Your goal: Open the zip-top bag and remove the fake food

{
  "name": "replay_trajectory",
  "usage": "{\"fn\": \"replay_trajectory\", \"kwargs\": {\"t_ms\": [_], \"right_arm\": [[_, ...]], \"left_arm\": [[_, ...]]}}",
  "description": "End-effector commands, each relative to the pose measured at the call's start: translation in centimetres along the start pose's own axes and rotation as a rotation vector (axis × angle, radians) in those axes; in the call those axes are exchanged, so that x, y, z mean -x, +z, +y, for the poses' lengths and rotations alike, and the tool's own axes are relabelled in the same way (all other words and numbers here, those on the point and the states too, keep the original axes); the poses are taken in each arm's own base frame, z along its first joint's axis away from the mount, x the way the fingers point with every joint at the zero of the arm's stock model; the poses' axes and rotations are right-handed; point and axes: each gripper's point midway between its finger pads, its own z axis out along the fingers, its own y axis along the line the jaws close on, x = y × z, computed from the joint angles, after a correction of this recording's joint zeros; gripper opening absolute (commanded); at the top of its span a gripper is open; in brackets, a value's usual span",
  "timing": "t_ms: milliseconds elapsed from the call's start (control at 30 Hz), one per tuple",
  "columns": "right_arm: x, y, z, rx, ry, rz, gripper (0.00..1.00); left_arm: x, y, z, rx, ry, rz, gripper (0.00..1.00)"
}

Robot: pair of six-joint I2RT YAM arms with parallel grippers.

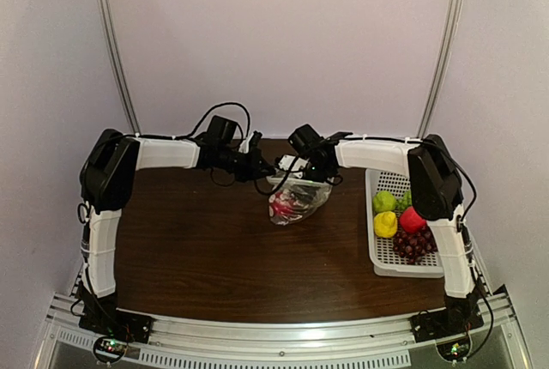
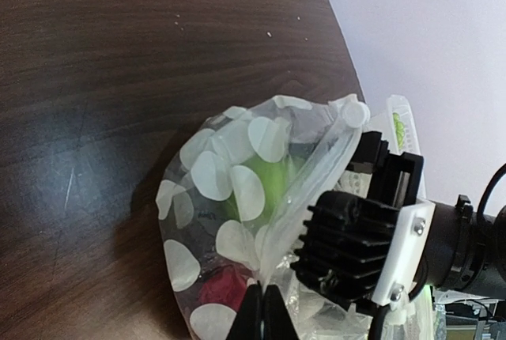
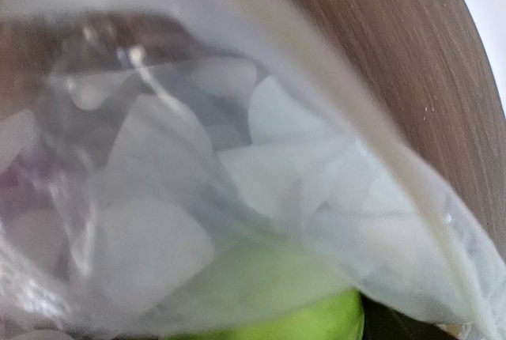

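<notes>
Bag (image 2: 213, 174) sits on counter (image 2: 95, 79), rim lifted, food (image 2: 269, 178) inside. L gripper (image 2: 262, 312): jaws clamped on rim. R gripper (image 1: 313, 172) at mouth; jaws hidden, can't tell state. Hold L firm, reach R deep, pinch one pc only.

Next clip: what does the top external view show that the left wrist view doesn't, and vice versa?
Only top external: the yellow and red fruits and purple grapes in the white basket at the table's right edge. Only left wrist: the left tool pinched shut on the zip-top bag's edge, and the bag's white dots. Both: the bag, red and green fake food inside it, the dark table, the white basket.
</notes>
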Motion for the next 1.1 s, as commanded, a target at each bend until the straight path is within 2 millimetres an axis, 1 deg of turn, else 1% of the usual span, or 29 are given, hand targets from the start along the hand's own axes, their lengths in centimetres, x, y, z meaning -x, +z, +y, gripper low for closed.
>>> {"fn": "replay_trajectory", "kwargs": {"t_ms": [0, 33, 67, 100, 133, 167, 267, 333, 433, 467, 567, 633, 667, 767, 833, 900, 967, 1033, 1067], "right_arm": [[-2.9, -1.2, -2.4, -0.029, 0.04, 0.073, 0.65], [-2.8, -1.6, -2.4, -0.01, 0.05, 0.057, 0.58], [-2.4, -2.1, -2.1, 0.017, 0.054, 0.036, 0.55], [-2.1, -2.7, -1.9, 0.035, 0.057, 0.015, 0.53], [-1.3, -4.0, -2.0, 0.047, 0.065, -0.024, 0.52], [-0.6, -5.0, -1.3, 0.097, 0.064, -0.063, 0.51], [1.7, -8.8, -0.5, 0.184, 0.079, -0.189, 0.5], [3.2, -11.5, 0.2, 0.253, 0.073, -0.279, 0.49], [5.1, -14.9, 1.4, 0.369, 0.078, -0.386, 0.49], [5.5, -15.6, 1.9, 0.408, 0.075, -0.4, 0.49], [6.3, -17.5, 2.7, 0.478, 0.065, -0.442, 0.5], [6.7, -18.9, 2.6, 0.483, 0.057, -0.48, 0.49], [6.8, -19.2, 2.5, 0.478, 0.055, -0.489, 0.49], [7.3, -21.7, 1.3, 0.426, 0.042, -0.539, 0.49], [7.4, -23.7, 0.4, 0.384, 0.024, -0.567, 0.5], [6.9, -25.7, -0.7, 0.337, 0.014, -0.584, 0.5], [5.7, -27.5, -2.2, 0.294, 0.026, -0.596, 0.5], [3.7, -28.9, -3.7, 0.252, 0.053, -0.597, 0.51], [2.5, -29.2, -4.5, 0.235, 0.069, -0.59, 0.51]], "left_arm": [[0.9, -0.2, -0.3, -0.006, 0.028, -0.018, 0.0], [0.9, -0.3, -0.4, -0.005, 0.03, -0.02, 0.0], [1.0, -0.3, -0.5, -0.006, 0.033, -0.021, 0.0], [1.0, -0.5, -0.6, -0.008, 0.035, -0.023, 0.0], [1.1, -0.5, -0.8, -0.012, 0.038, -0.023, 0.0], [1.1, -0.6, -1.0, -0.017, 0.041, -0.021, 0.0], [1.3, -0.9, -1.8, -0.04, 0.054, -0.02, 0.0], [1.5, -1.3, -2.8, -0.062, 0.069, -0.023, 0.0], [2.1, -2.1, -4.4, -0.096, 0.097, -0.031, 0.0], [2.2, -2.4, -4.9, -0.103, 0.107, -0.035, 0.0], [2.4, -3.3, -6.2, -0.123, 0.135, -0.045, 0.0], [2.4, -4.0, -7.0, -0.136, 0.151, -0.046, 0.0], [2.2, -4.3, -7.3, -0.142, 0.159, -0.046, 0.0], [1.6, -5.0, -7.9, -0.155, 0.178, -0.038, 0.0], [1.3, -5.6, -8.3, -0.156, 0.188, -0.041, 0.0], [1.1, -6.2, -8.6, -0.152, 0.196, -0.047, 0.0], [1.0, -6.7, -8.7, -0.141, 0.204, -0.057, 0.0], [0.6, -7.0, -8.3, -0.116, 0.209, -0.059, 0.0], [0.4, -7.0, -8.0, -0.098, 0.211, -0.057, 0.0]]}}
